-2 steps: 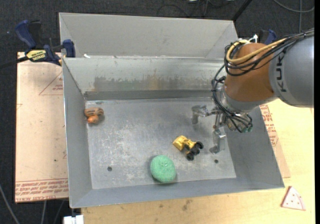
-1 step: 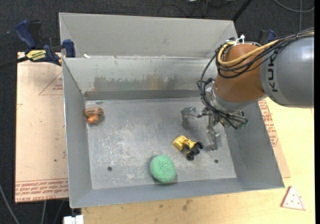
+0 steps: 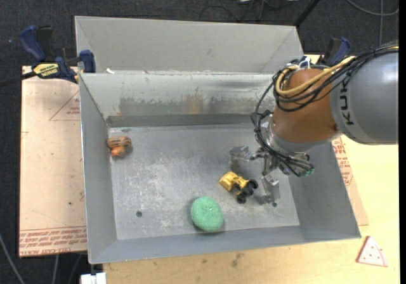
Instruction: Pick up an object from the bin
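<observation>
My gripper [image 3: 257, 174] hangs low in the right part of the bin, under the arm's orange cover. It is open: one finger [image 3: 240, 153] reaches up-left and the other [image 3: 272, 191] points toward the front wall, with nothing between them. A small yellow toy vehicle with black wheels [image 3: 235, 184] lies on the floor just left of the lower finger, close to it but outside the gap. A round green spongy ball [image 3: 207, 214] rests near the front wall, left of the toy.
A small brown and orange thing [image 3: 118, 145] lies far off by the left wall. The bin's sloping right wall is close behind the gripper.
</observation>
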`<state>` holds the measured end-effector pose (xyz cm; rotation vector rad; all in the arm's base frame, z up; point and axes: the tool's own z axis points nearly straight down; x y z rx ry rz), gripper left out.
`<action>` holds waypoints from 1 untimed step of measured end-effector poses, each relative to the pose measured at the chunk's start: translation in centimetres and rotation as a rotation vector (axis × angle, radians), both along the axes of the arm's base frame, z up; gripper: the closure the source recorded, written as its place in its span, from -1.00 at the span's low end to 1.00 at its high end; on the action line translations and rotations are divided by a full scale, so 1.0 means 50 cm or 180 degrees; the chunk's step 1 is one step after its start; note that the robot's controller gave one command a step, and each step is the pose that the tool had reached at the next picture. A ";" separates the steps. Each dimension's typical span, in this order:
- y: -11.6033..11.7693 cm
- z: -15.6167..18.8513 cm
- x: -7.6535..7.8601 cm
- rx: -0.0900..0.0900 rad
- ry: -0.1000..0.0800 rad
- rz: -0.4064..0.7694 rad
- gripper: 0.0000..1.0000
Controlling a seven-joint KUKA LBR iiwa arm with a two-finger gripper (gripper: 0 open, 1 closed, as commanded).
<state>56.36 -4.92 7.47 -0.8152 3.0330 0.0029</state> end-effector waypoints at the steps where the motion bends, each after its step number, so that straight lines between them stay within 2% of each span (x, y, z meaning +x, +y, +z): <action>1: 0.020 -0.004 -0.017 -0.0001 0.0004 -0.0858 -1.00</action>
